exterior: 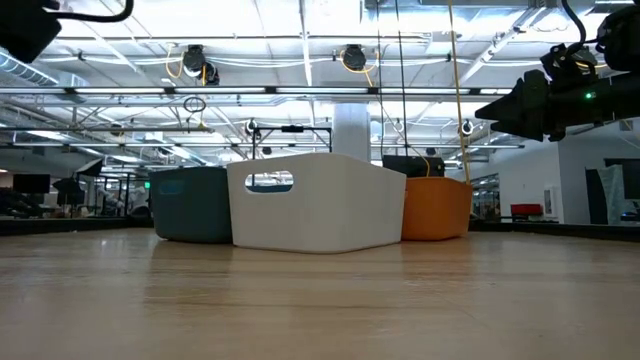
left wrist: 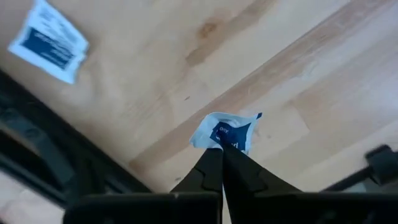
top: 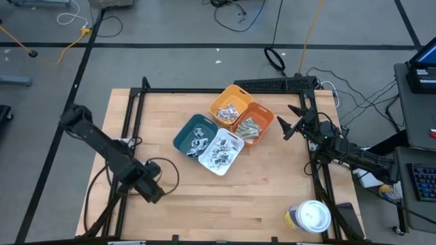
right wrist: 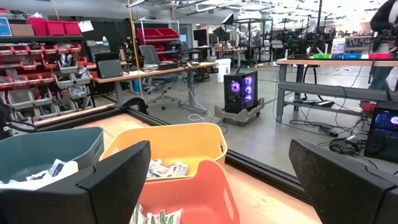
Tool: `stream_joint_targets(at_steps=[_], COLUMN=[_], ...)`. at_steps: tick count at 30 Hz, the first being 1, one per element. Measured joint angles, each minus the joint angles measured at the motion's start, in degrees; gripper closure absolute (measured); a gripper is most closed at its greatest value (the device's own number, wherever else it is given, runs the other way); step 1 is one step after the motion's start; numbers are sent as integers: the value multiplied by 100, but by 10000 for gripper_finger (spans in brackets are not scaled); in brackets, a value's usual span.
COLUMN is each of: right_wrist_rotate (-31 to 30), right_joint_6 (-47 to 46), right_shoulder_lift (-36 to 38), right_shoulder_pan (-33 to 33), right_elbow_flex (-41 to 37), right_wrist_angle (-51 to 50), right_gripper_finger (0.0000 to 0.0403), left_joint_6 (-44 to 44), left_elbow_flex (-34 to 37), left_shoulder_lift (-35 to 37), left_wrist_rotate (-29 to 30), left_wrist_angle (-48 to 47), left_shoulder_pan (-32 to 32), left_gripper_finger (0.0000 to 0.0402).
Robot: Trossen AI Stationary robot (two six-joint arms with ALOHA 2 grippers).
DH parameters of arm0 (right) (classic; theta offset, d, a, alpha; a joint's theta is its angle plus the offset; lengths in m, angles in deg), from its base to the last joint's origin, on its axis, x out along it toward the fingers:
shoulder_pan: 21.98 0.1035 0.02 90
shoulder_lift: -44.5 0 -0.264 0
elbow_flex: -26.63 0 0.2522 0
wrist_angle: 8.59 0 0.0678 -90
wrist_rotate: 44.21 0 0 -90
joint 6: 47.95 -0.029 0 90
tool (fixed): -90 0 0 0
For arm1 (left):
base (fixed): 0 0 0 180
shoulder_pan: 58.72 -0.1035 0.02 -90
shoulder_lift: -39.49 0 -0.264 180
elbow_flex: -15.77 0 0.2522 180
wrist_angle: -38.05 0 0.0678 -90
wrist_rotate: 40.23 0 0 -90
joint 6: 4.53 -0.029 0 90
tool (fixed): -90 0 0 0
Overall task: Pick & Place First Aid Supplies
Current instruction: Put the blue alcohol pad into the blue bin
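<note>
My left gripper point(top: 151, 190) hangs near the table's left front, pointing down, shut on a small white packet with a blue mark point(left wrist: 229, 129). A second such packet point(left wrist: 48, 40) lies flat on the wood near the table's black frame. Teal point(top: 193, 133), white point(top: 221, 151), yellow point(top: 229, 105) and orange point(top: 253, 122) bins stand clustered at the table's middle, each holding packets. My right gripper point(top: 289, 122) waits open and level at the right of the bins, with nothing between its fingers. My left gripper pinches the packet's lower edge point(left wrist: 217, 140) between its two fingertips point(left wrist: 211, 163), only at their free ends. The fingers come from above, pointing down. The crumpled packet hangs just past the tips, clear of the table.
A round white-lidded tub point(top: 310, 218) stands at the table's front right corner. A black frame point(top: 136, 109) runs along the table's left, far and right sides. Bare wood point(top: 225, 204) lies between the bins and the near edge.
</note>
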Motion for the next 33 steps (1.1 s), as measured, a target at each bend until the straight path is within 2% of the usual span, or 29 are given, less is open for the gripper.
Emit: stream_joint_targets(at_steps=[6, 10, 15, 20, 25, 29, 33], right_wrist_rotate=[0, -2, 0, -1, -2, 0, 0], right_joint_6=[0, 0, 0, -2, -2, 0, 0], right_shoulder_lift=[1, 1, 1, 1, 1, 0, 1], right_shoulder_pan=[0, -1, -1, 1, -1, -1, -1], right_elbow_flex=[-1, 0, -1, 0, 0, 0, -2], right_wrist_angle=[0, 0, 0, 0, 0, 0, 0], right_gripper_finger=[25, 25, 26, 25, 25, 26, 26], left_joint_6=[-58, -811, -2226, -3649, -4660, -5254, -5526], left_elbow_flex=[-5, -7, -295, -986, -1901, -2684, -3245], left_shoulder_lift=[536, 513, 240, -406, -1218, -1819, -2253], left_wrist_rotate=[-21, -129, -136, -142, -154, -151, -26], left_wrist_angle=[-408, -368, -416, -512, -797, -1073, -1187], left_shoulder_pan=[-369, -1352, -2843, -4168, -5162, -5672, -5847], left_gripper_finger=[401, 401, 401, 401, 401, 402, 402])
